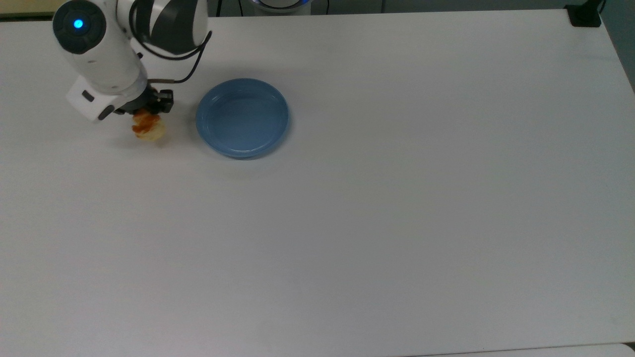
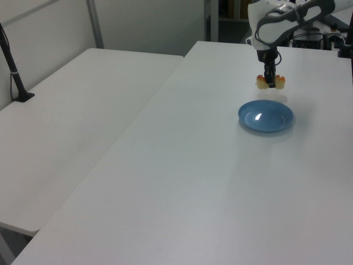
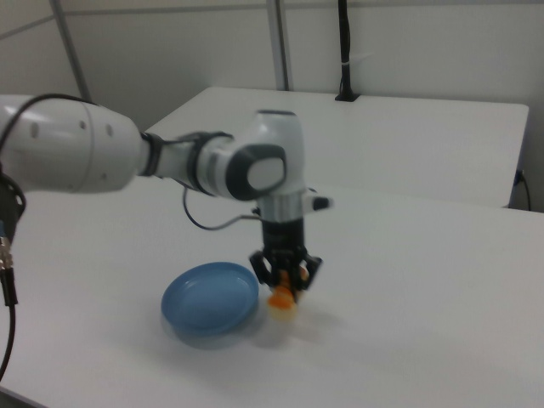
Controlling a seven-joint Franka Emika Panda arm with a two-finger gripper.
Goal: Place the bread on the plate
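The bread (image 1: pixel 148 127), a pale-yellow roll with orange-red stripes, hangs a little above the table with my gripper (image 1: pixel 149 106) shut on its middle. In the left view the bread (image 2: pixel 279 83) sticks out on both sides of the black fingers (image 2: pixel 269 79). In the right view the gripper (image 3: pixel 286 274) holds the bread (image 3: pixel 281 301) just off the table surface, right of the plate. The round blue plate (image 1: pixel 242 117) lies on the table to the top view's right of the bread, and it holds nothing. The same plate (image 2: pixel 265 116) (image 3: pixel 210 300) sits close to the lifted roll.
The white table (image 1: pixel 347 223) stretches wide toward the top view's right and bottom. A black post base (image 1: pixel 584 15) stands at the top view's upper right corner. A second white table (image 2: pixel 66 105) with a black pole (image 2: pixel 12 69) lies at the left view's left.
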